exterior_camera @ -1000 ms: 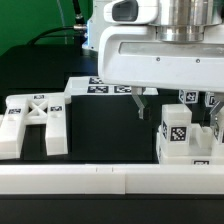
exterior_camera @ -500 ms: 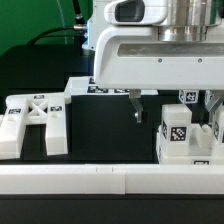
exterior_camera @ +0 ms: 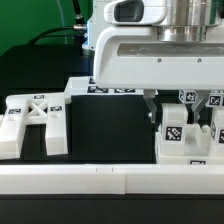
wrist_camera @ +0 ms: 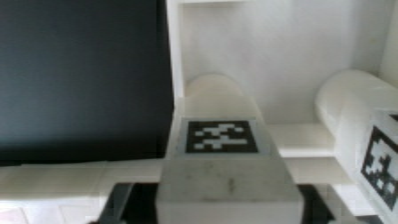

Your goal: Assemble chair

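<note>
My gripper (exterior_camera: pixel 181 108) hangs low over the chair parts at the exterior view's right. Its jaws are partway closed, one dark finger (exterior_camera: pixel 150 107) on each side of an upright white slab with a square tag (exterior_camera: pixel 175 133). In the wrist view the same tagged slab (wrist_camera: pixel 221 137) fills the space between the two fingers of the gripper (wrist_camera: pixel 222 200), with the pads close to its sides. Whether they touch does not show. A second tagged part (wrist_camera: pixel 377 140) stands beside it. The X-braced frame (exterior_camera: pixel 35 118) lies at the exterior view's left.
The marker board (exterior_camera: pixel 100 88) lies behind on the black tabletop. A long white rail (exterior_camera: pixel 100 180) runs along the front edge. More small tagged chair parts (exterior_camera: pixel 205 150) crowd the exterior view's right, next to the slab.
My gripper has stayed in place around the tagged slab. The jaw opening has narrowed.
</note>
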